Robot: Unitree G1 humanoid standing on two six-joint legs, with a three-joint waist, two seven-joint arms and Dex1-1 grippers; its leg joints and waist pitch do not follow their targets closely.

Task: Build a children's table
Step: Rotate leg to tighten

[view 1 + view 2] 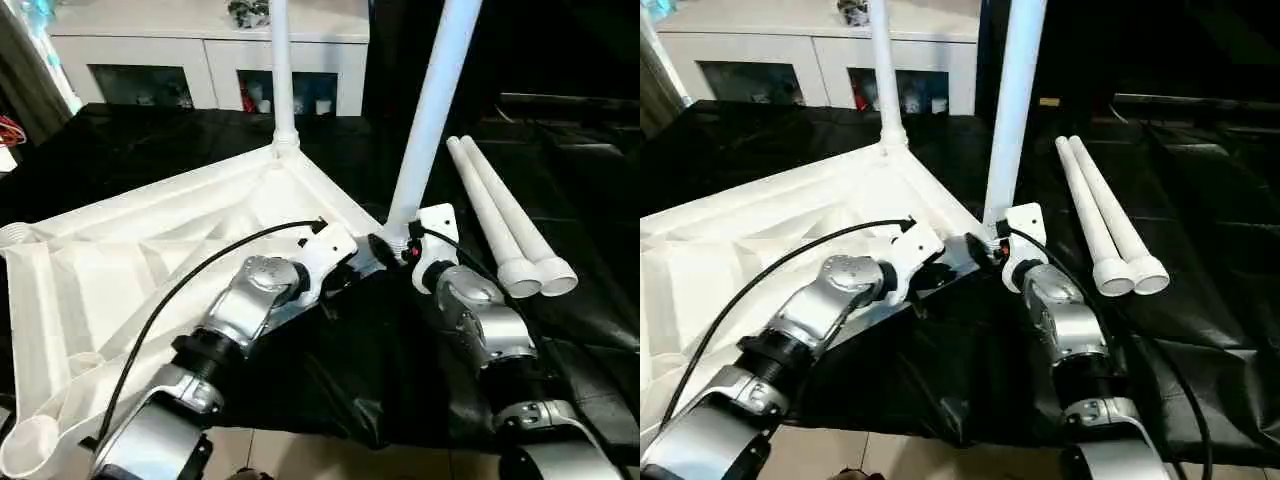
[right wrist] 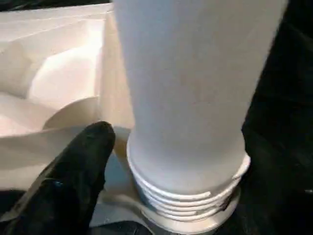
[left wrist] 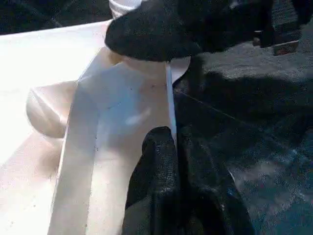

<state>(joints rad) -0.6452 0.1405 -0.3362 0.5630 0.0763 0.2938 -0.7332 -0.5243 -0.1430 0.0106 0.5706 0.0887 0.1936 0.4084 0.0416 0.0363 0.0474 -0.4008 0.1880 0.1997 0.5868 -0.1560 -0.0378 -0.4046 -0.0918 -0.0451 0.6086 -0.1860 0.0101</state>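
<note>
Nearest my head camera are the two silver forearms, rising from the bottom edge toward mid-frame. I can read no brand, label or writing on anything here.

My left gripper (image 1: 362, 262) is clenched: in its wrist view its black fingers (image 3: 168, 183) pinch the thin white rim of the table top (image 1: 120, 270), one finger on either side of that edge. My right gripper (image 1: 398, 243) sits at the foot of the near leg (image 1: 432, 105). In its wrist view one black finger (image 2: 73, 176) lies just beside the leg's ribbed base, and I cannot tell whether the jaws are grasping the leg or standing released around it.

The children's table lies upside down across the left half of the frame, ribbed underside up, round corner sockets at the left edge and lower left corner. Two legs stand upright in sockets: the near one at centre, tilted slightly right, and a far leg (image 1: 281, 70) at upper centre. Two loose legs (image 1: 505, 225) lie side by side at right, touching, flared ends toward me.

Everything rests on a glossy black sheet (image 1: 350, 370) that is wrinkled at its near edge, with pale floor (image 1: 300, 455) below. Along the top stands a white cabinet (image 1: 210, 50) with glass doors.
</note>
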